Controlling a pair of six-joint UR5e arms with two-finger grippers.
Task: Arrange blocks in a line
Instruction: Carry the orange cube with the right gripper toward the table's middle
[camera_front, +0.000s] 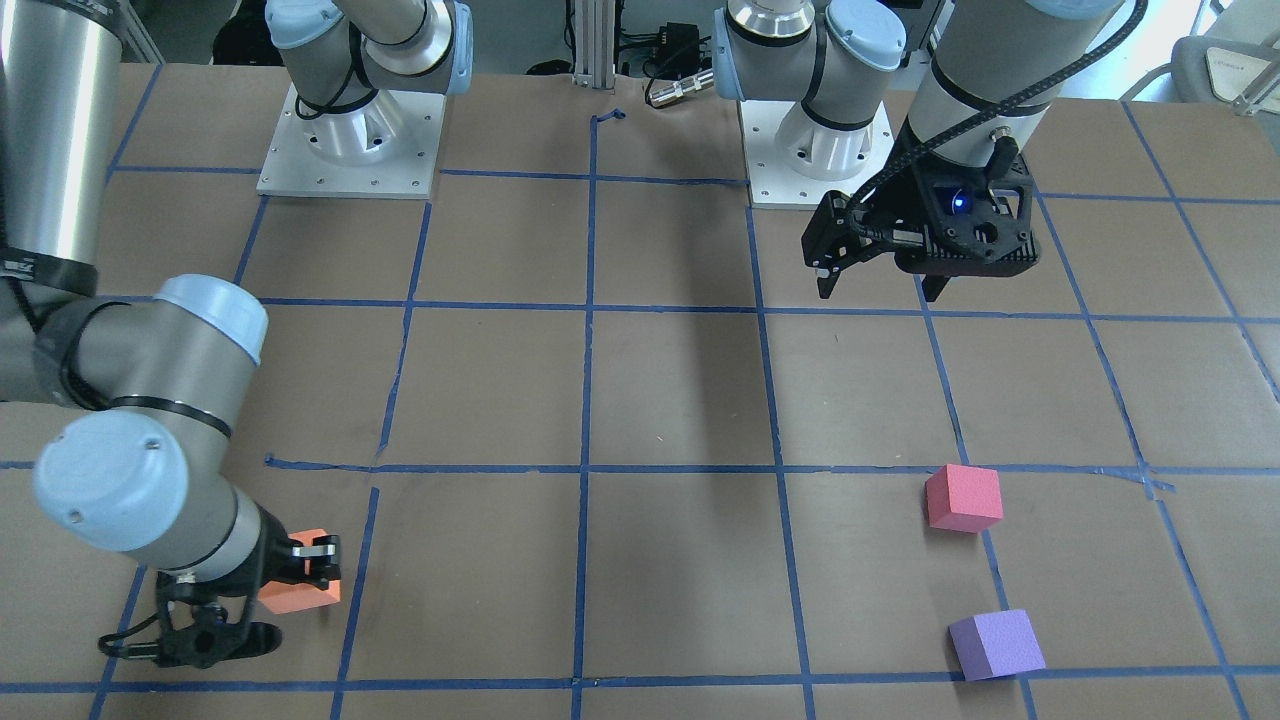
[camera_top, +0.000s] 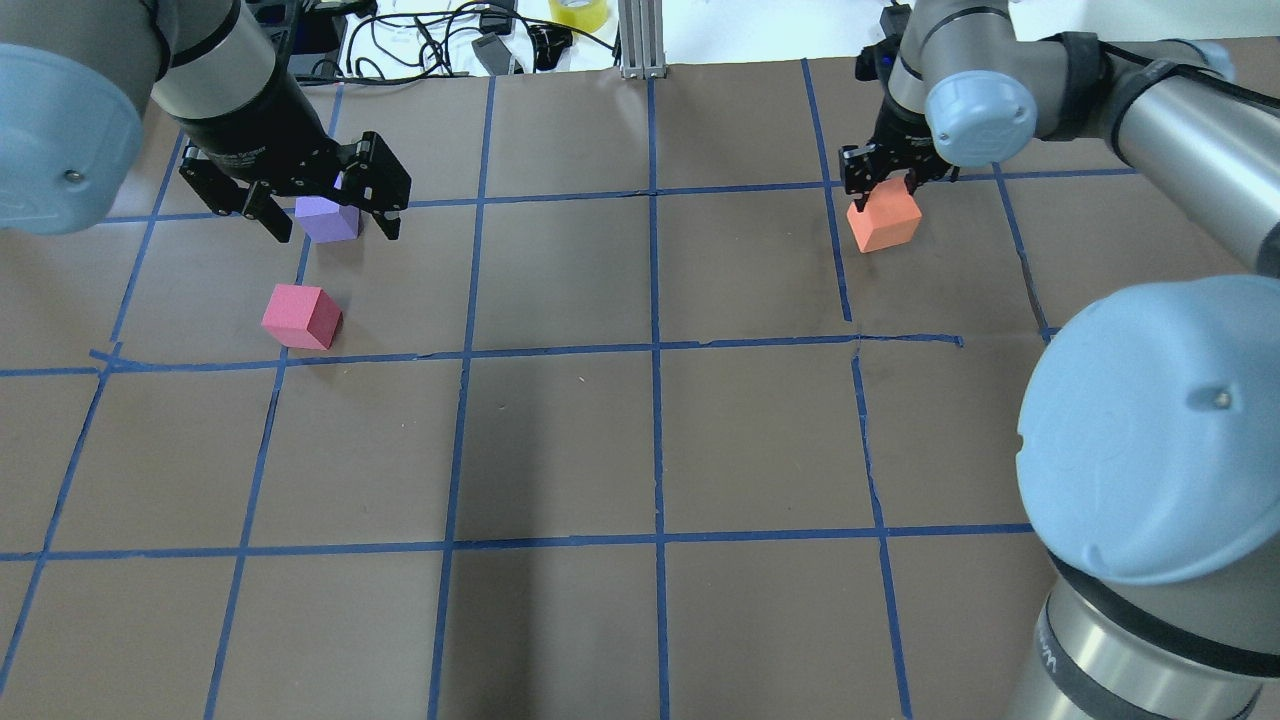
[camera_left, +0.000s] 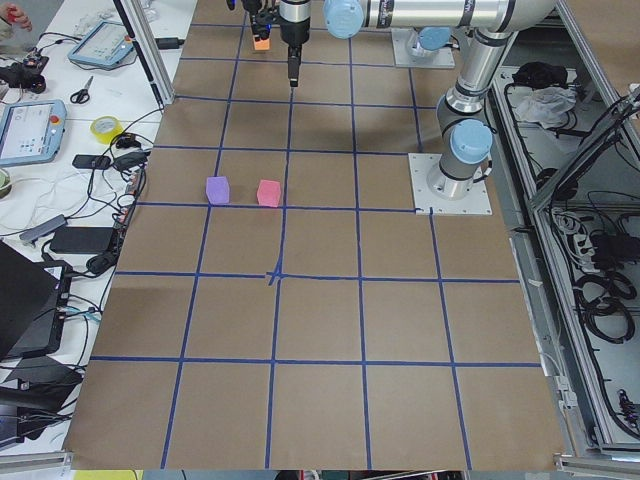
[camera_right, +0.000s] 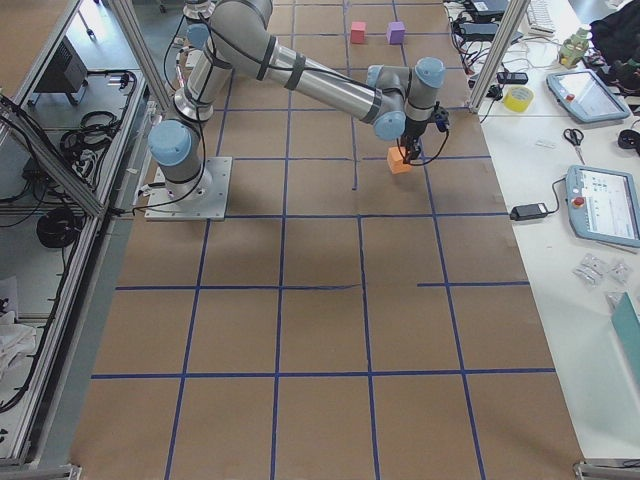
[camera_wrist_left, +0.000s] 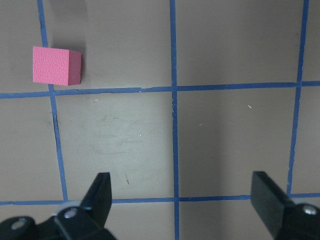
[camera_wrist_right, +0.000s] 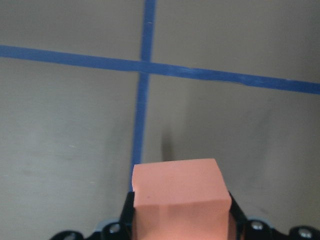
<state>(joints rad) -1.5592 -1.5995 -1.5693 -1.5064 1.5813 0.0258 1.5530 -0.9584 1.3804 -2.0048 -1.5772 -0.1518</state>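
Observation:
The orange block (camera_top: 884, 222) is far on the table's right side, between the fingers of my right gripper (camera_top: 882, 190), which is shut on it. It fills the bottom of the right wrist view (camera_wrist_right: 177, 197). It is lifted off the table. The pinkish-red block (camera_top: 300, 317) and the purple block (camera_top: 328, 220) sit near each other on the left side, about a block's width apart. My left gripper (camera_front: 880, 285) is open and empty, raised well above the table, nearer the robot's base than both blocks. The left wrist view shows only the pinkish-red block (camera_wrist_left: 56, 65).
The brown table (camera_top: 650, 450) has a grid of blue tape lines. The two arm bases (camera_front: 348, 140) (camera_front: 815, 150) stand at the robot's edge. Cables and a roll of tape (camera_top: 578, 12) lie beyond the far edge. Tablets (camera_right: 600, 200) lie on the side bench.

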